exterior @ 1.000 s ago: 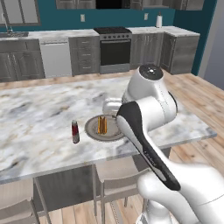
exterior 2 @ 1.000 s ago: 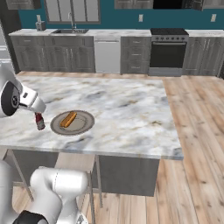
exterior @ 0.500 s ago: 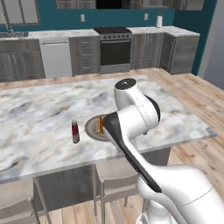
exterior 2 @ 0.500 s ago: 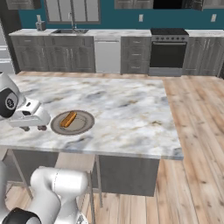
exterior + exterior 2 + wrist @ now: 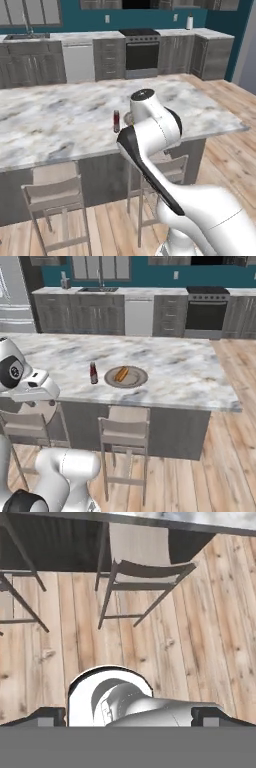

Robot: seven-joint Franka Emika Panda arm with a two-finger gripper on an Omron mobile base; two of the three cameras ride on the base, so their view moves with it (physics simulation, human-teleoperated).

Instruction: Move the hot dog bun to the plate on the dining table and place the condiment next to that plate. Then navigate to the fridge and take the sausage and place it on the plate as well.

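Note:
The hot dog bun (image 5: 121,374) lies on the grey-tan plate (image 5: 135,381) on the marble dining table (image 5: 190,376). The red condiment bottle (image 5: 93,373) stands upright just left of the plate, apart from it. In the left base view the bottle (image 5: 116,121) stands beside a sliver of the plate (image 5: 128,118) behind my arm. My hand (image 5: 36,387) hangs off the table's near left edge, facing down. My gripper (image 5: 131,717) is open and holds nothing, over the wooden floor. The silver-grey fridge (image 5: 11,293) stands at the far left. The sausage is out of view.
Bar stools (image 5: 124,428) stand under the table's near edge, and one stool (image 5: 145,567) is below my hand. Grey cabinets, a sink and an oven (image 5: 205,313) line the back wall. Open wooden floor (image 5: 230,466) lies to the right.
Both base views have shifted: the table looks farther off and the stools now show. My arm has folded back from the bottle and plate, and the hand has dropped beside the table's edge.

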